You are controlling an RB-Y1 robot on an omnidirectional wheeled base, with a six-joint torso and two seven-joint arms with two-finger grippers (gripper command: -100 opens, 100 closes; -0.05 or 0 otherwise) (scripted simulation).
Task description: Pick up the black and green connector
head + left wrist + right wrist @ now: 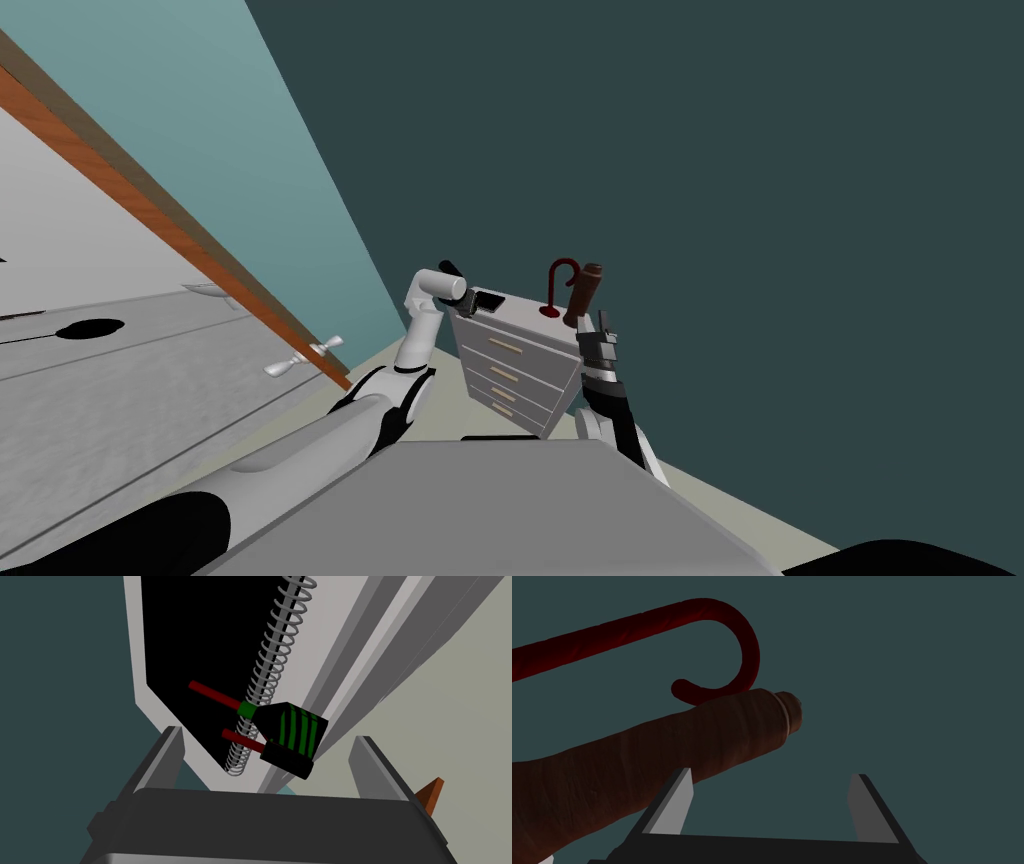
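— Where is the black and green connector (292, 733)?
— Between the left gripper's (267, 736) wide-spread fingers, touching neither, with room on both sides. It lies over the notebook's (190, 651) coil at the drawer cabinet's (510, 365) top edge.
— And the arms?
— The left one is bent over the cabinet's corner. The right gripper (772, 773), wide and empty, is raised beside the brown cylinder (662, 751) and red hook (732, 641).

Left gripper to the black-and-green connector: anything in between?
Nothing. In the left wrist view the connector sits just ahead of the open left gripper, inside its finger span. A silver spiral coil lies alongside, crossed by the connector's red pins.
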